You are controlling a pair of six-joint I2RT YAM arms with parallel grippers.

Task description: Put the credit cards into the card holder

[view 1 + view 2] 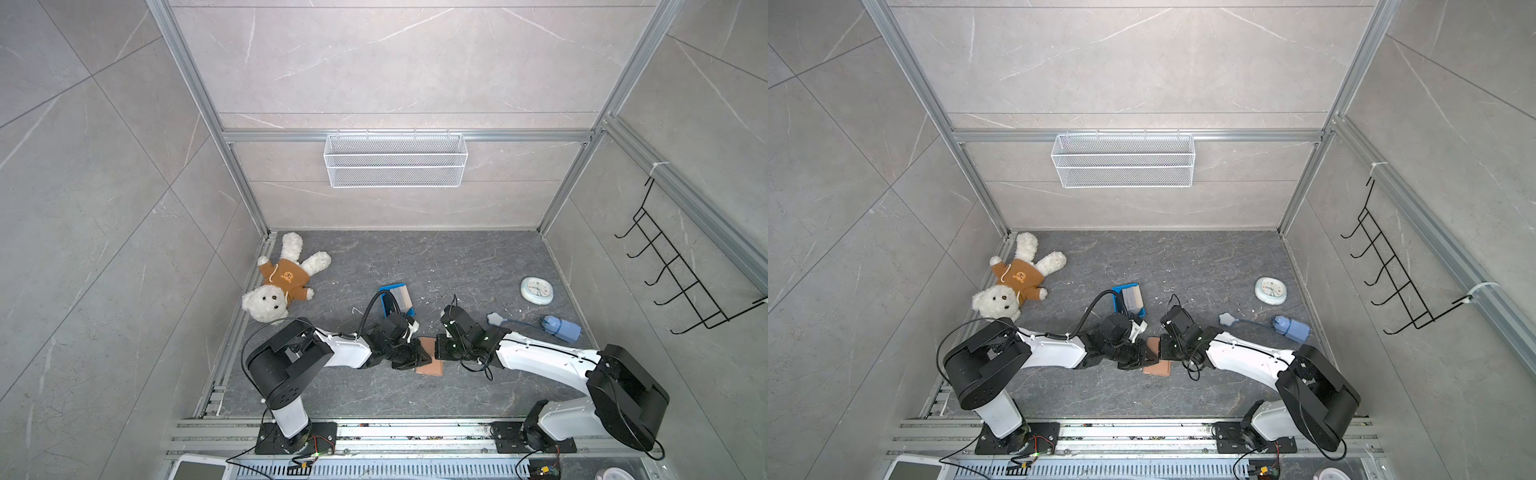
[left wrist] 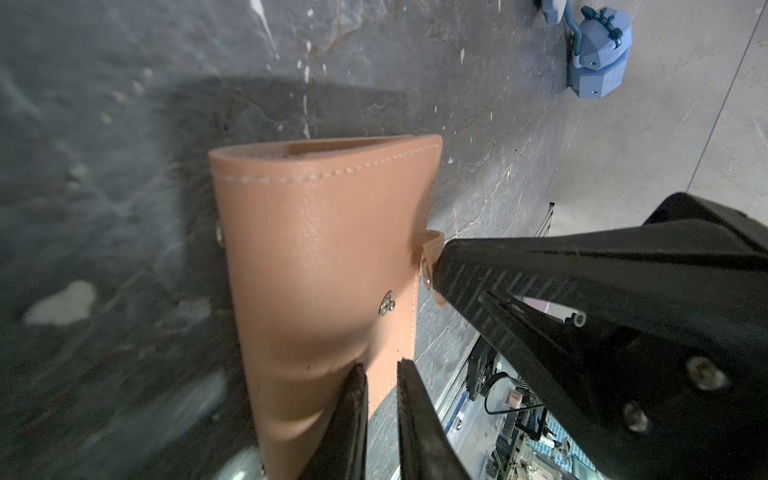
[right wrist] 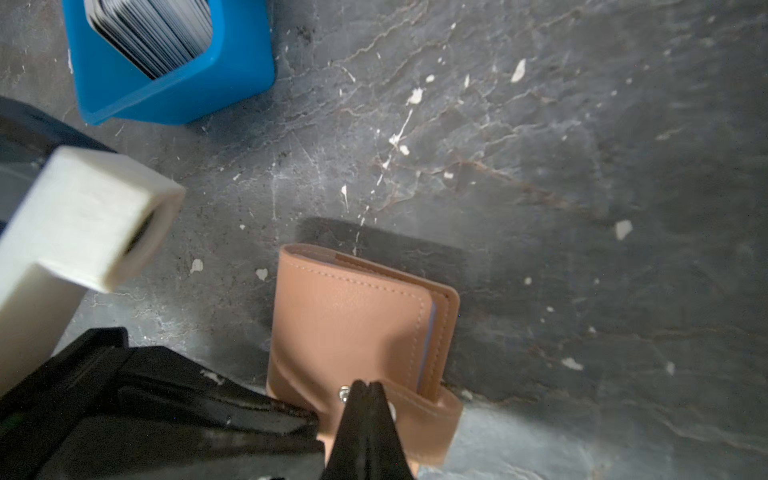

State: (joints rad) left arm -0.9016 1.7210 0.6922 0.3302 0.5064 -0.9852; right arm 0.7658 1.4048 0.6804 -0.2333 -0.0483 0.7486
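Holder (image 1: 430, 368), tan, folded shut, lies front-centre on the table (image 1: 436, 257), between both claws. Table is a dark veined slab with pale flecks. Wire basket (image 1: 395, 160), white, hangs on the back wall. Teddy (image 1: 282, 282) in brown hoodie lies face up in the far-left corner.

Right claw (image 3: 365, 388): jaws clenched tight on the holder's strap (image 3: 424, 419), beside its snap.

Left claw (image 2: 380, 365): jaws a narrow slit apart at one corner of the holder, leather showing in the slit. Cover is dimpled beside one finger. Whether it pinches, cannot tell.

Tray (image 3: 174, 95), blue, sits beyond the holder, apart from it. Cards (image 3: 153, 29) stand on edge inside, packed, dark and pale edges; print unreadable.

Clock (image 1: 537, 291), round and pale, lies face up to the right; dial too small to read. Stud (image 2: 387, 308) on the cover is bare, the strap's snap off it.
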